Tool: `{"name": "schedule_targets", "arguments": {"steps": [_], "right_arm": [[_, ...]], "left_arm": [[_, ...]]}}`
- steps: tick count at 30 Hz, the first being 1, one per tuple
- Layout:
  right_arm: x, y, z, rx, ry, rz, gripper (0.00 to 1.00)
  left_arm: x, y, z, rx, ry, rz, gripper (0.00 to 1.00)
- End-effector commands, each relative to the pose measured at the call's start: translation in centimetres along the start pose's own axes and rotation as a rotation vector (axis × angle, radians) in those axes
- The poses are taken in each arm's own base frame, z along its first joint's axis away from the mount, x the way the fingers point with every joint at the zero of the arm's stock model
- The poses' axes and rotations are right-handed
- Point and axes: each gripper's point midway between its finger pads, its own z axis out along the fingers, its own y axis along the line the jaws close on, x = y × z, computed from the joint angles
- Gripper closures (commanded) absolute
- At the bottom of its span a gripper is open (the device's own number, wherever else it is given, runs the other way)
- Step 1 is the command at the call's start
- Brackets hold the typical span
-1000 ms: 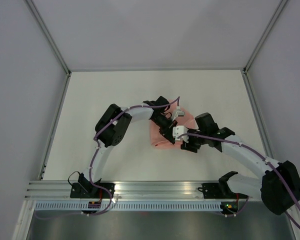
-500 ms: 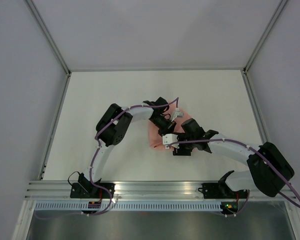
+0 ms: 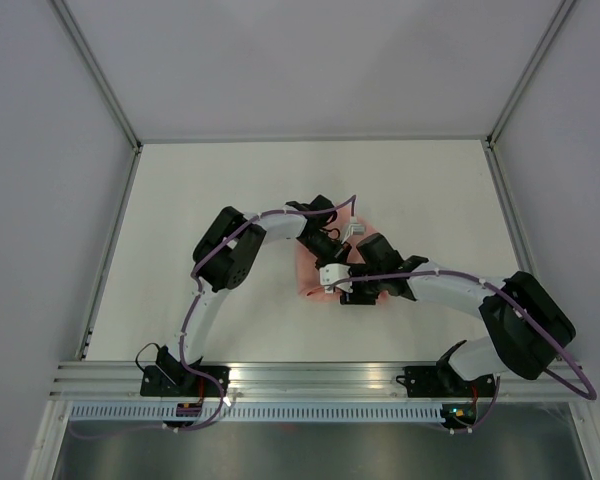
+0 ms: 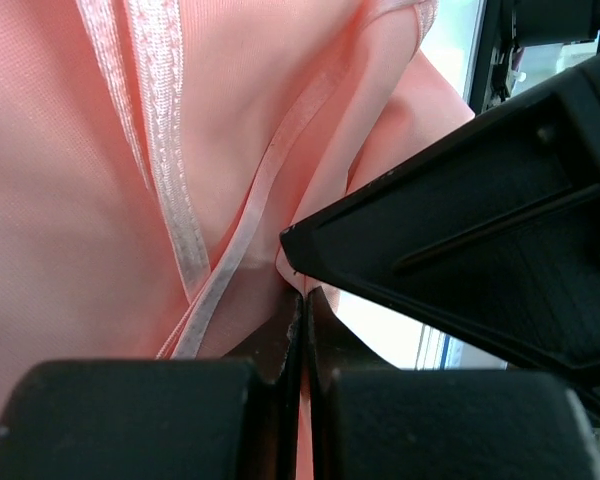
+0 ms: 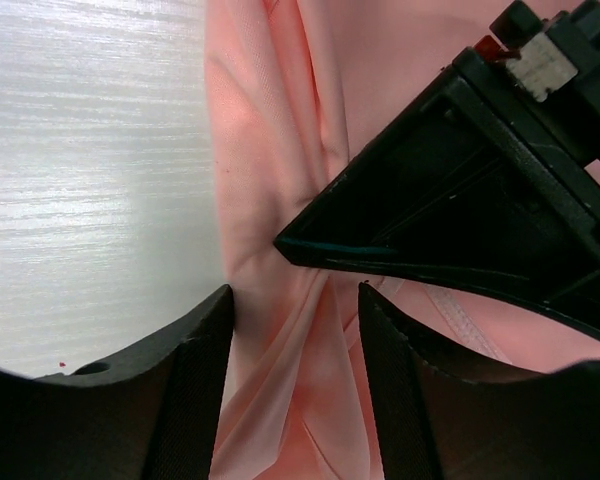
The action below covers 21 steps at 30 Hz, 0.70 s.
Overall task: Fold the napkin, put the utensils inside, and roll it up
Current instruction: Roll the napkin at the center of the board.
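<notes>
The napkin [image 3: 307,273] is a pale pink bunch at the table's middle, mostly covered by both arms. In the left wrist view the napkin [image 4: 110,200] fills the frame, its hemmed edges crossing, and my left gripper [image 4: 302,305] is shut on a thin fold of it. In the top view my left gripper [image 3: 328,256] points down onto the cloth. My right gripper [image 5: 295,330] stands open, its fingers [image 5: 190,385] on either side of a gathered ridge of the napkin [image 5: 270,150], right beside the left gripper's tip. The utensils are out of view.
The white table [image 3: 210,190] spreads around the cloth, bounded by grey walls and metal posts [image 3: 100,80]. An aluminium rail [image 3: 310,375] with both arm bases runs along the near edge. White tabletop [image 5: 90,150] shows left of the cloth.
My right arm has moved slightly left, lowering its open gripper to the napkin beside the left gripper. The left gripper has stayed shut in place on the cloth.
</notes>
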Motion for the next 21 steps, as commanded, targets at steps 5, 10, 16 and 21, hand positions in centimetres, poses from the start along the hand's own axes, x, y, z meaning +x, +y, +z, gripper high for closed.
{"name": "schedule_targets", "arguments": {"steps": [5, 10, 16, 21], "right_arm": [[1.5, 2.7, 0.9, -0.130, 0.058, 0.036, 0.52], [2.2, 3.7, 1.2, -0.176, 0.082, 0.064, 0.61], [2.3, 4.6, 1.1, -0.254, 0.080, 0.115, 0.77], [2.8, 4.9, 0.5, -0.343, 0.065, 0.195, 0.78]], "left_arm": [[4.0, 4.8, 0.8, -0.139, 0.105, -0.077, 0.98], [3.6, 4.5, 0.5, -0.127, 0.090, -0.080, 0.98], [2.1, 4.0, -0.5, -0.129, 0.031, -0.074, 0.88], [0.1, 3.0, -1.7, -0.128, -0.050, -0.044, 0.75]]}}
